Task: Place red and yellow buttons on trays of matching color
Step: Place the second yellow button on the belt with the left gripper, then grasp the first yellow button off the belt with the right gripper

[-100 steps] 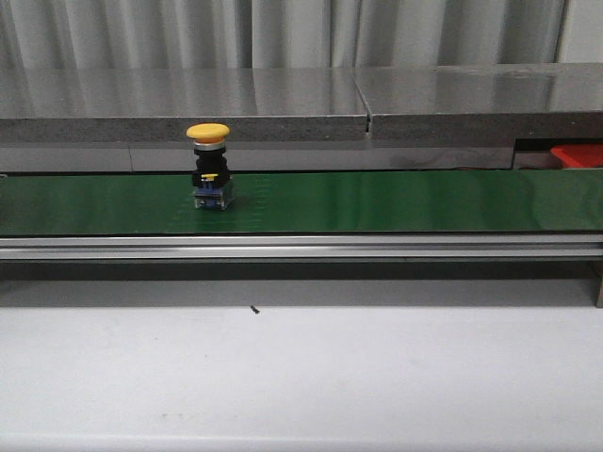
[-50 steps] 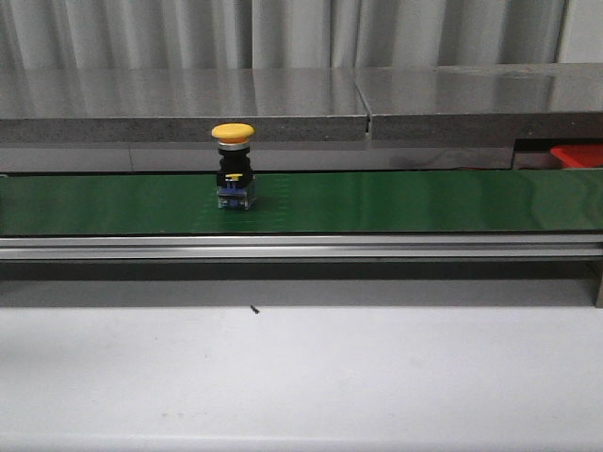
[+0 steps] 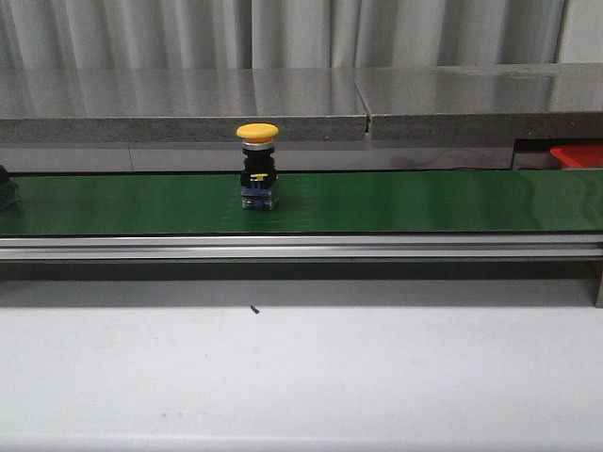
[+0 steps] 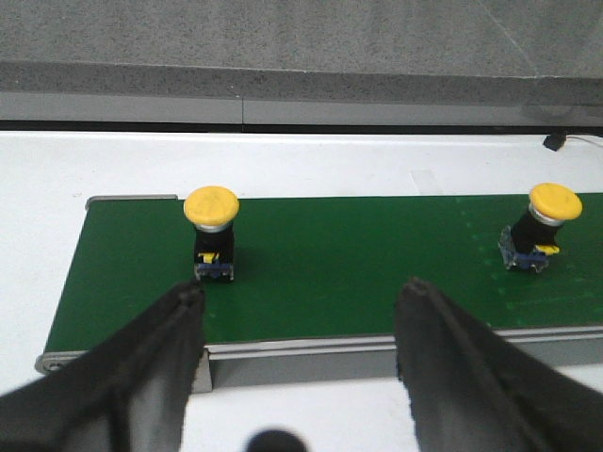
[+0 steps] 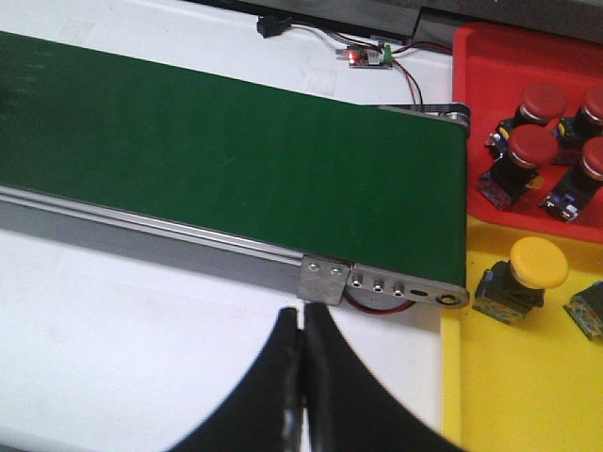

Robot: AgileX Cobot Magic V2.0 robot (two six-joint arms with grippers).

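Observation:
A yellow button [image 3: 257, 165] stands upright on the green conveyor belt [image 3: 424, 202], left of centre in the front view. The left wrist view shows it [image 4: 537, 226] and a second yellow button [image 4: 212, 231] near the belt's end. My left gripper [image 4: 301, 287] hangs open and empty before the belt's near rail. My right gripper [image 5: 302, 315] is shut on nothing, near the belt's other end. Beside that end lie the red tray [image 5: 480, 85], holding several red buttons [image 5: 528, 141], and the yellow tray [image 5: 528, 395], holding a yellow button [image 5: 523, 278].
A grey stone ledge [image 3: 188, 99] runs behind the belt. A small circuit board with wires [image 5: 367, 56] lies behind the belt's end. Part of a further button [image 5: 589, 306] shows at the yellow tray's edge. White tabletop [image 3: 301, 377] spreads in front of the belt.
The yellow button has travelled rightwards along the belt. A dark object has come into the front view at the belt's left edge.

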